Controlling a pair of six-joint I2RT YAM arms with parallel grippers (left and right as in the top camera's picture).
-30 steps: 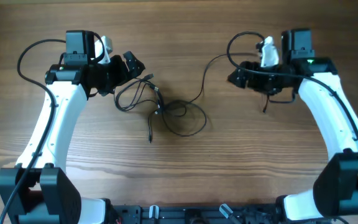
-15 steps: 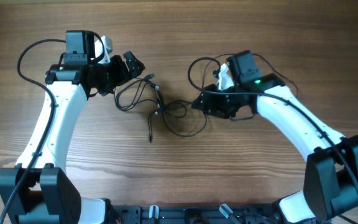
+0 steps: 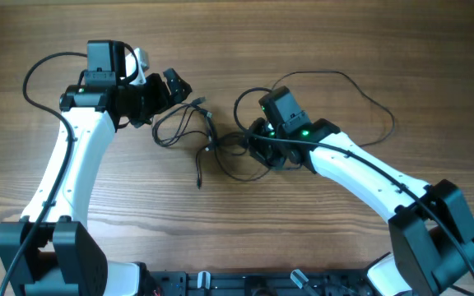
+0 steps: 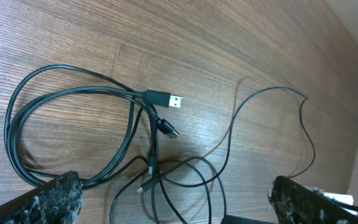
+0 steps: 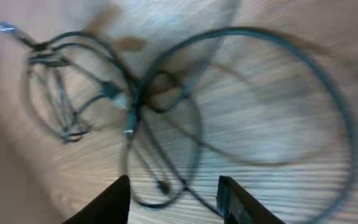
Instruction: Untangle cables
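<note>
The cables (image 3: 212, 146) lie bunched on the wooden surface (image 3: 237, 33), about midway between its left and right edges, their loops overlapping in a knot. A silvery plug (image 4: 174, 101) ends one wire at the far side of the bunch. One thin strand (image 3: 367, 92) arcs away toward the right edge. The left claw (image 3: 178, 85) hovers just beside the far-left loops, spread wide and holding nothing. The right claw (image 3: 255, 148) sits over the bunch's right loop. Its fingers (image 5: 114, 200) are apart with nothing gripped between them, though the right wrist view is blurred.
</note>
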